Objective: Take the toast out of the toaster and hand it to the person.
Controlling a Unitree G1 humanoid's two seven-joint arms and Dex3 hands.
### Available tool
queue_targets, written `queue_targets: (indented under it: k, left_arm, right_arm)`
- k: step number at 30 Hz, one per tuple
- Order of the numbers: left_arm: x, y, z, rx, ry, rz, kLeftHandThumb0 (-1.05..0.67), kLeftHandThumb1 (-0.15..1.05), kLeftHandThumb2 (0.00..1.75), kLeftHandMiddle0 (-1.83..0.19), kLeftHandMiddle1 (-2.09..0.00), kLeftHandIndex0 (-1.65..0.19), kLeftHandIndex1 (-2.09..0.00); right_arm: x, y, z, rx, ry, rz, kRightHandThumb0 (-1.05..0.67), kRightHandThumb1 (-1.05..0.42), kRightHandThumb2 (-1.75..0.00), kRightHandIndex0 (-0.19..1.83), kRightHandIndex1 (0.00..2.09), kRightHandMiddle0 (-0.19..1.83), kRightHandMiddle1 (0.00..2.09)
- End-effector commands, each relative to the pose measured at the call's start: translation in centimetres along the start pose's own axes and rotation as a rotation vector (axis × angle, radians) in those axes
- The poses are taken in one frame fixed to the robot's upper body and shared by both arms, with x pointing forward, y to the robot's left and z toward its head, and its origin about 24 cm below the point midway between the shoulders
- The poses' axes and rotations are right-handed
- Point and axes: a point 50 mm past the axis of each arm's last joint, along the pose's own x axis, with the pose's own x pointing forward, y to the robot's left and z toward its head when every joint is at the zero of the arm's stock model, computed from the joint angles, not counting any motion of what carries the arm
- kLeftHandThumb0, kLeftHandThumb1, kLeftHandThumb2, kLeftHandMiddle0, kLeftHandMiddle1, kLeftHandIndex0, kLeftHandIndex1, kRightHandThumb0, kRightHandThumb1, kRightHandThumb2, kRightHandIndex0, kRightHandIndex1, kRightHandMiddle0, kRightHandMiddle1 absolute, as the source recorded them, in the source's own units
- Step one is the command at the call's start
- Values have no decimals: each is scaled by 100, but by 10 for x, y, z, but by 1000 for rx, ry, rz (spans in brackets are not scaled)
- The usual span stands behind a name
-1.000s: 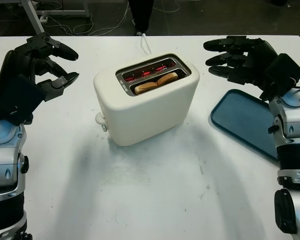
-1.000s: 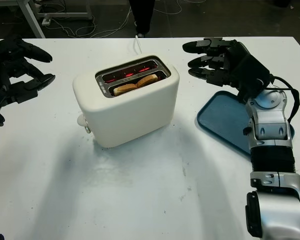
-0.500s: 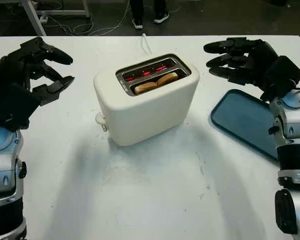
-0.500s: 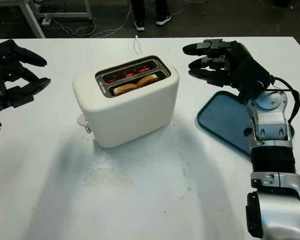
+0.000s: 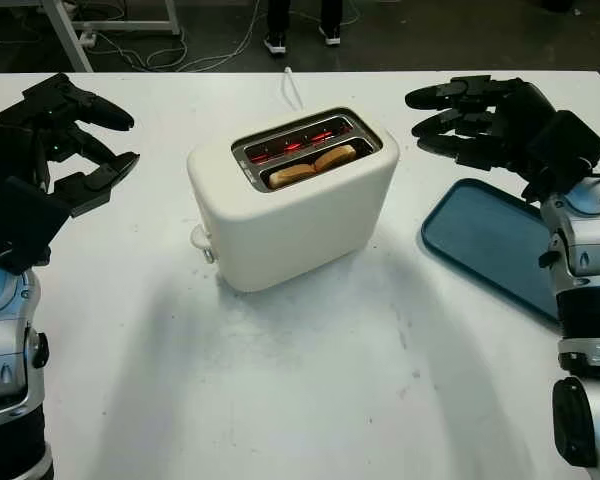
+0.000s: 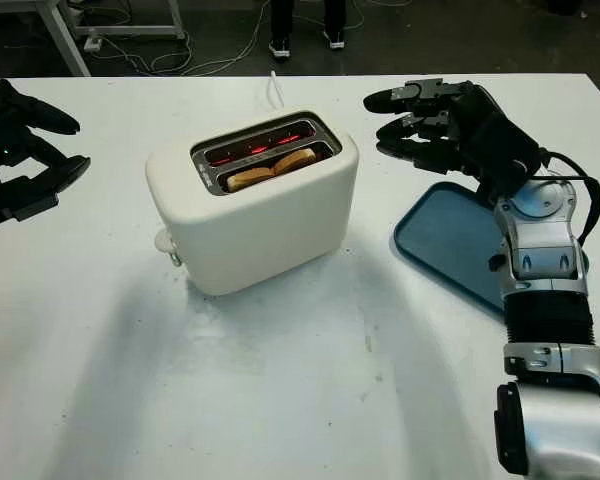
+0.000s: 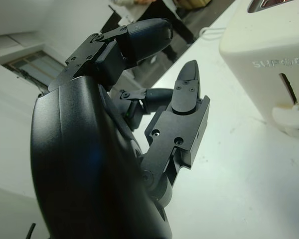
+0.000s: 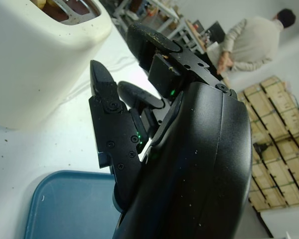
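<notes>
my left hand (image 5: 65, 140) and right hand (image 5: 470, 120) flanked the toaster (image 5: 292, 195), both released; the right wrist view showed a seated person (image 8: 249, 42) behind it.

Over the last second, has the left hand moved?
Yes. The left hand has drawn away from the toaster, toward the table's left edge.

Raised lettering on the toaster (image 7: 269, 59) end reads roughly "SUPOR", not fully legible.

Cream toaster (image 5: 298, 205) mid-table, browned toast (image 5: 308, 166) in front slot.
</notes>
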Motion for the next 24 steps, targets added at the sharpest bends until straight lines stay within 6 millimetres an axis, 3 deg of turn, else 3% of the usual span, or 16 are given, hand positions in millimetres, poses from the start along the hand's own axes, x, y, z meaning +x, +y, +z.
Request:
queue_targets:
  k: [1, 24]
  left_arm:
    - [-1, 1, 1, -9, -7, 14, -2, 70, 41, -59, -156, -58, -123]
    - [5, -9, -2, -45, -2, -28, -6, 71, 39, -60, -154, -60, -123]
  right_arm:
    - [1, -4, 6, -26, -4, -3, -16, -87, 0, 61, 78, 86, 10]
    - [0, -3, 2, -8, -28, -12, -16, -87, 0, 63, 79, 88, 9]
